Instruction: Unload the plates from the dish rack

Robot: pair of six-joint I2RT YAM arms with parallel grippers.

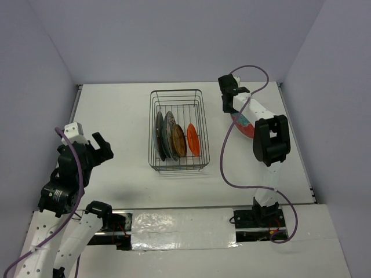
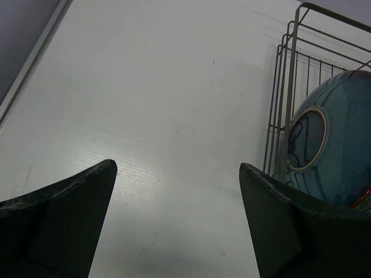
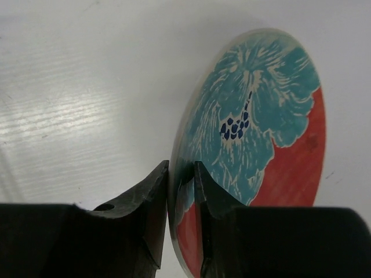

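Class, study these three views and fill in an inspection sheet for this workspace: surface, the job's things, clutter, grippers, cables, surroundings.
Surface: table is white, with a few faint specks.
Job's things: dish rack mid-table, holding four plates on edge: teal plate, grey plate, brown plate, orange plate. The flower plate is outside the rack, to its right, and tilted.
Clutter: nothing seen.
Grippers: left gripper open above the table beside the rack; right gripper closed on the flower plate's rim.
Cables: both purple; left cable follows its arm, right cable loops out between rack and arm.
Surroundings: plain pale walls on three sides.
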